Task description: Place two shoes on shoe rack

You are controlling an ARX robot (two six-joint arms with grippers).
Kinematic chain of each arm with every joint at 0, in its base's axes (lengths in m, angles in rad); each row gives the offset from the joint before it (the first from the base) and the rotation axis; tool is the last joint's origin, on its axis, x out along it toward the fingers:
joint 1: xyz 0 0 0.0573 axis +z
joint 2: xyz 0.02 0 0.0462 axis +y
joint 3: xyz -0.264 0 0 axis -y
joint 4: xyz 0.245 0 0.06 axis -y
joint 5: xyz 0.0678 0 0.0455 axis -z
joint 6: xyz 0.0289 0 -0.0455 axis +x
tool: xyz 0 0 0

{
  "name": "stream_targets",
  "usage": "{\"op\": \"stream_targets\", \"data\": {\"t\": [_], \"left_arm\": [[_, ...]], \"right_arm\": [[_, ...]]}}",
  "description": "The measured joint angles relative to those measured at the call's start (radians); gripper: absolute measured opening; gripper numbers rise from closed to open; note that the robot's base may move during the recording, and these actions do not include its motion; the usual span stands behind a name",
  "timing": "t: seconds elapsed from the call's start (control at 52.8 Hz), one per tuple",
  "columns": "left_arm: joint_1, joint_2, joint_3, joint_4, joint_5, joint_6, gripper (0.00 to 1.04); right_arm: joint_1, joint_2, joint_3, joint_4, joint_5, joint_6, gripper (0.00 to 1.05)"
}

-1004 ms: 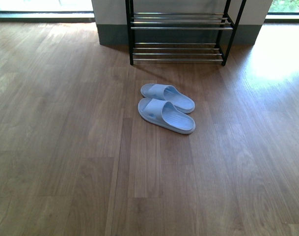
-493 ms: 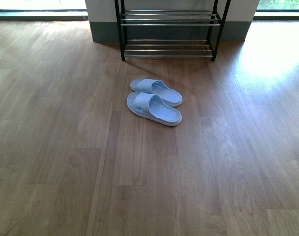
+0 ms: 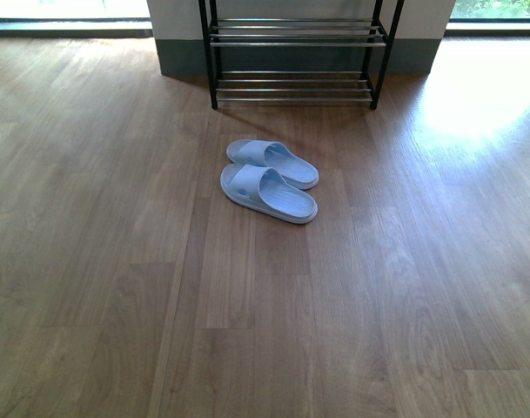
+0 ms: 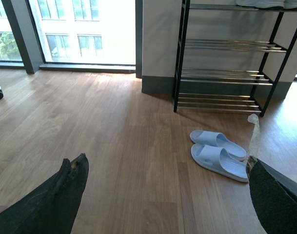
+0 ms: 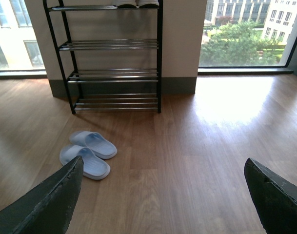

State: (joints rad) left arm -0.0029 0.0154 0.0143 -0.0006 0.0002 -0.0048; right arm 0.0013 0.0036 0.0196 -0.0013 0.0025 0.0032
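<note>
Status: the slides [image 3: 270,178] are not on the shoe rack [image 3: 291,85] yet. Both sit on the wood floor [image 3: 117,261] in front of the rack's bottom tier, apart from it, roughly centred on its width. Near slide [image 3: 269,193] and far slide [image 3: 273,163] lie side by side, just about touching, soles down, toes pointing towards the robot's left.

Left gripper [image 4: 165,163]: jaws spread wide, nothing between them. Right gripper [image 5: 163,165]: same, wide and empty. Both are well short of the slides, and neither arm shows in the front view.

In the front view we see no shoes on the two lower tiers. In the wrist views, the top shelf [image 5: 89,8] carries something with white soles [image 5: 136,3], cropped at the frame edge. We'd guess that is a pair already shelved, but we can't confirm it.

Our read: at best one pair is done, and the slides are fully outstanding. What's left is to approach, pick up each slide and set it on a free tier. The chrome rods have gaps between them, so the soles should go down flat across several of them.
</note>
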Motion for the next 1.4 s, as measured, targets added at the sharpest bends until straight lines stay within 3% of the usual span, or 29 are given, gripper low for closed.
{"op": "stream_targets", "data": {"t": [1.402], "left_arm": [[0.0, 0.0, 0.0, 0.0, 0.0, 0.0, 0.95]], "right_arm": [[0.0, 0.0, 0.0, 0.0, 0.0, 0.0, 0.96]]}}
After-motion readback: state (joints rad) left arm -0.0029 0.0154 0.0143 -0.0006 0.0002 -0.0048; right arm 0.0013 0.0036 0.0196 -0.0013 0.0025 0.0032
